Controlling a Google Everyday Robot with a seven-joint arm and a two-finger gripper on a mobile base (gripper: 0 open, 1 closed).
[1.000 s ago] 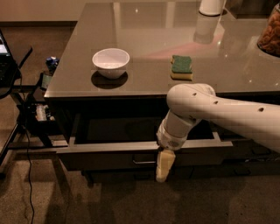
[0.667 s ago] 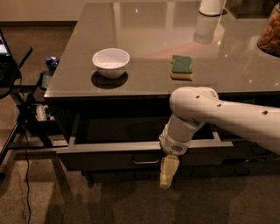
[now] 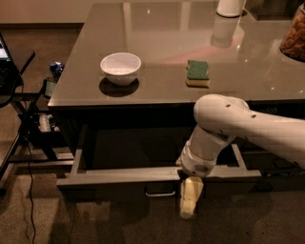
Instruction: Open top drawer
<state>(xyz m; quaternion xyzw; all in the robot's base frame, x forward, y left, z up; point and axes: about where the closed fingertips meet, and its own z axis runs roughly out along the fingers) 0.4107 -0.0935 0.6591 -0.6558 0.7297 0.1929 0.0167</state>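
Note:
The top drawer is pulled out from under the counter, and its dark inside shows. Its small loop handle hangs at the middle of the front. My gripper hangs from the white arm just in front of the drawer's front edge, to the right of the handle. Its pale fingers point down toward the floor and are apart from the handle.
On the counter stand a white bowl, a green sponge, a white cylinder at the back, and a snack container at the far right. A black stand with cables is at the left.
The arm and gripper have moved a little outward, together with the drawer front. The drawer stays open.

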